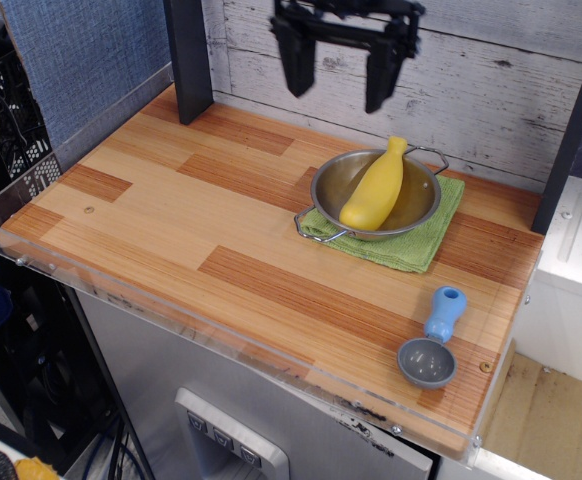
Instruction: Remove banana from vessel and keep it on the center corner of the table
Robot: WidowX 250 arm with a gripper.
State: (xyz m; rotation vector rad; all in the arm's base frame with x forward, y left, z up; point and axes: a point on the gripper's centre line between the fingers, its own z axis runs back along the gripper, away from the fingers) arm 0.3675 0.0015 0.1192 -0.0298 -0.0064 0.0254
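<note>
The yellow banana (376, 187) lies in the shiny steel vessel (420, 213), its stem resting over the far rim. The vessel stands on a green cloth at the back right of the wooden table (191, 220). My black gripper (338, 97) hangs high above the back of the table, up and to the left of the vessel. Its two fingers are wide apart and hold nothing.
A green cloth (419, 248) lies under the vessel. A small grey scoop with a blue handle (434, 337) lies near the front right corner. A dark post (188, 60) stands at the back left. Clear acrylic (31, 215) edges the table's left and front.
</note>
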